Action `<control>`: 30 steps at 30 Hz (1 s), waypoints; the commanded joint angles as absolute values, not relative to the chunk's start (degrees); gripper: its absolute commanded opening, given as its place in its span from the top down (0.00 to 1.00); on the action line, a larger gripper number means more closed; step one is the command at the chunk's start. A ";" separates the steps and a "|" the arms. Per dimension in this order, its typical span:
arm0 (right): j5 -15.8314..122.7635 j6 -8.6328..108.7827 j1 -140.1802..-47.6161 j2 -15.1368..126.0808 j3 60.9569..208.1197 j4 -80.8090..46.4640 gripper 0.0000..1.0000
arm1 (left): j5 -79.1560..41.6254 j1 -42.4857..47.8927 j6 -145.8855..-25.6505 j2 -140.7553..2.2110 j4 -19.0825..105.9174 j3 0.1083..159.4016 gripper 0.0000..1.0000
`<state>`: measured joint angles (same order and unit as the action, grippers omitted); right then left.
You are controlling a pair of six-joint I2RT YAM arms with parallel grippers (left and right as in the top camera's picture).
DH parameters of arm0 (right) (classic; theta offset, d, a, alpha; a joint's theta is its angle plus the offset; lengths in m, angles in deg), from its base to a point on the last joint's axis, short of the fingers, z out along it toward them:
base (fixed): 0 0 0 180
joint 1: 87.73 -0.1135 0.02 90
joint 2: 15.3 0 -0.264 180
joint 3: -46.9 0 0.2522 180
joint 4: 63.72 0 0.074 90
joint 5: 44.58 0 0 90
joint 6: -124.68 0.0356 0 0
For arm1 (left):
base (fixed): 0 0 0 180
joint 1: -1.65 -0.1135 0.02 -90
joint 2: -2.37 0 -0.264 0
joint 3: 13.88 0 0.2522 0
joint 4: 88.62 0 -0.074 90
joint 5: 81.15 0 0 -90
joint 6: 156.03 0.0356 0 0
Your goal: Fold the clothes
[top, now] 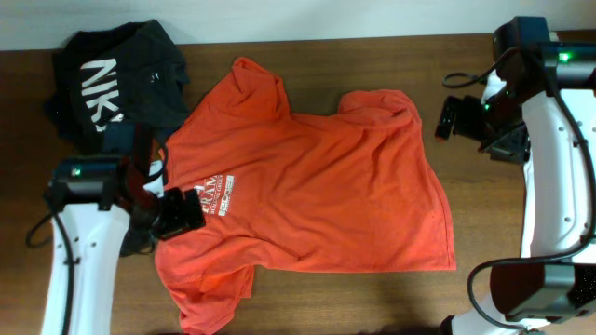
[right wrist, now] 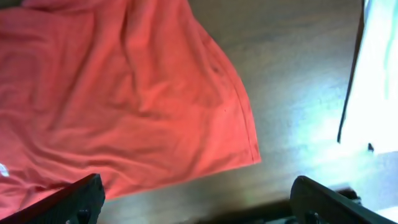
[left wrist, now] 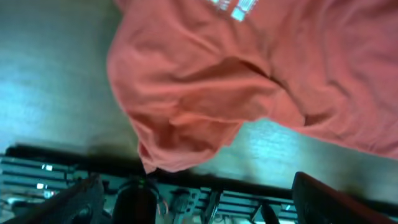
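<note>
Orange-red cotton covers about a third of the wooden table (top: pixel 372 298), seen from overhead with the far edge as twelve o'clock. Nearest, at about seven o'clock, one short sleeve (top: pixel 209 298) of the T-shirt (top: pixel 317 186) reaches toward the near edge, creased and partly folded on itself. The garment lies flat on its back, neck end toward nine o'clock and hem (top: pixel 440 214) toward three.

The left gripper (top: pixel 179 212) sits at about eight o'clock, over the shirt's shoulder edge and just beside the small white lettering (top: pixel 226 191). It does not touch the cloth. In the left wrist view its two fingers (left wrist: pixel 84 199) stand wide apart at the bottom corners with nothing between them, so the claw is released. The rumpled sleeve lies on the table ahead of it.

Farther out, at about two o'clock, the right gripper (top: pixel 453 119) hangs just off the shirt's far hem corner, where the cloth is bunched into a soft ridge (top: pixel 377 102). In the right wrist view its fingers (right wrist: pixel 81 199) are also spread, gripping nothing. Bare wood and a hem corner (right wrist: pixel 254 158) of the shirt lie below it.

Farthest, at about ten o'clock, a black garment (top: pixel 116 79) with large white letters lies crumpled. Its edge meets the orange shirt's far sleeve (top: pixel 251 88).
</note>
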<state>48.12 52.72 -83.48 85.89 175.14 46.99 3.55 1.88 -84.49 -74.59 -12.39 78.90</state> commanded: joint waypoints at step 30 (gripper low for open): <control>62.81 54.91 -83.64 57.52 114.92 16.72 0.01 | -1.19 -1.07 -94.54 -83.75 11.39 37.09 0.11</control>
